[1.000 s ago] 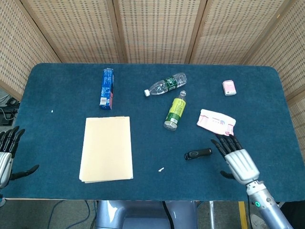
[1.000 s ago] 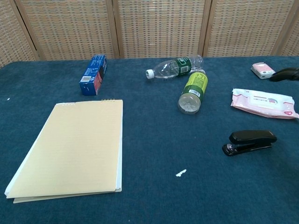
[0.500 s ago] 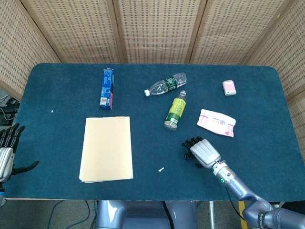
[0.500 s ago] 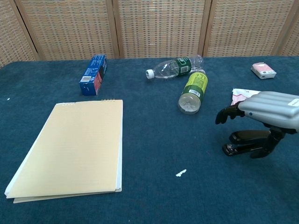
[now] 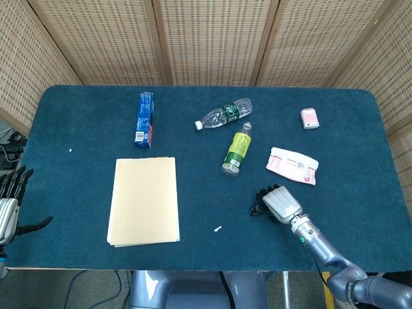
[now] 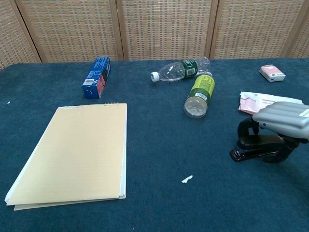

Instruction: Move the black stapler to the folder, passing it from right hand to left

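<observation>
Chest view shows right hand [image 6: 282,123] curled down over black stapler [image 6: 256,147] on near-right table — fingers wrapping it | head view alone catches left hand [image 5: 8,209] at far-left edge, fingers spread, holding nothing | stapler mostly hidden under the palm in head view | since half a second ago, fingers closed lower | folder [image 5: 143,201] lies well apart, left.
</observation>
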